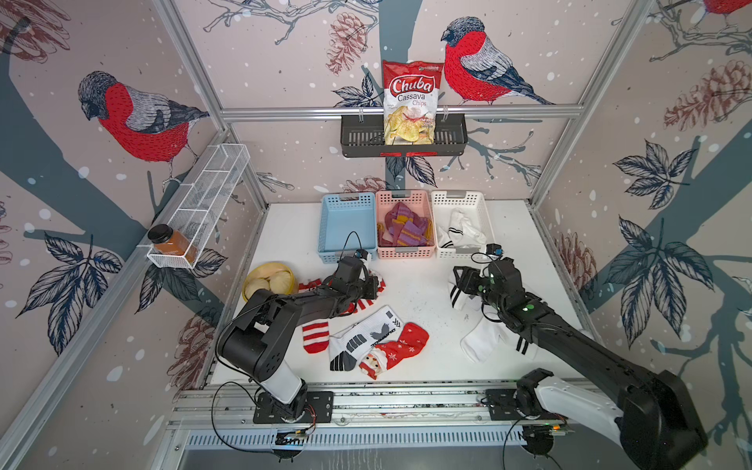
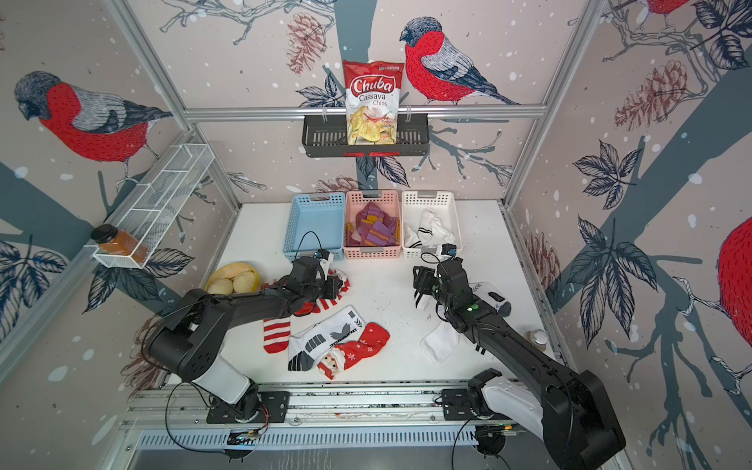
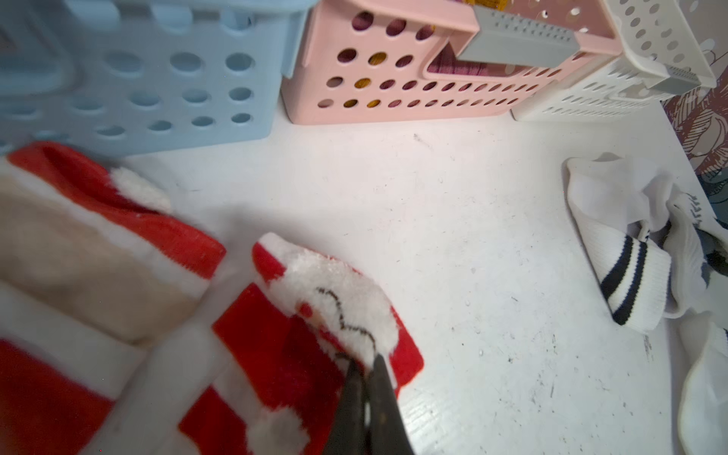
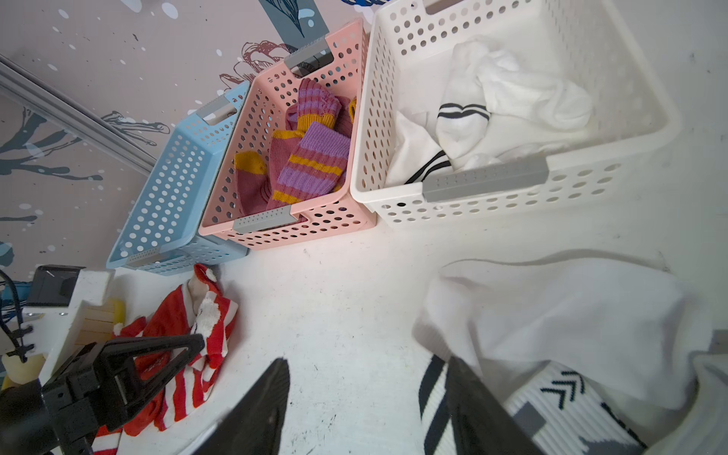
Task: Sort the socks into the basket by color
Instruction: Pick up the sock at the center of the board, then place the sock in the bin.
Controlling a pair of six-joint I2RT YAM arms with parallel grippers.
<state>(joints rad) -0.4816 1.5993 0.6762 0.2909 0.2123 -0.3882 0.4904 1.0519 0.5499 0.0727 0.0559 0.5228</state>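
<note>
The left jaws are pinching the limp Santa sock [image 3: 342,311] by its fluffy trim (light, sure to drape), while the right jaws are standing open.

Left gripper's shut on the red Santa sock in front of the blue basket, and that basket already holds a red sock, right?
Not quite: the blue basket is empty in both top views. The rest stands: the left wrist view shows the left gripper shut on the red Santa sock in front of that basket.
</note>
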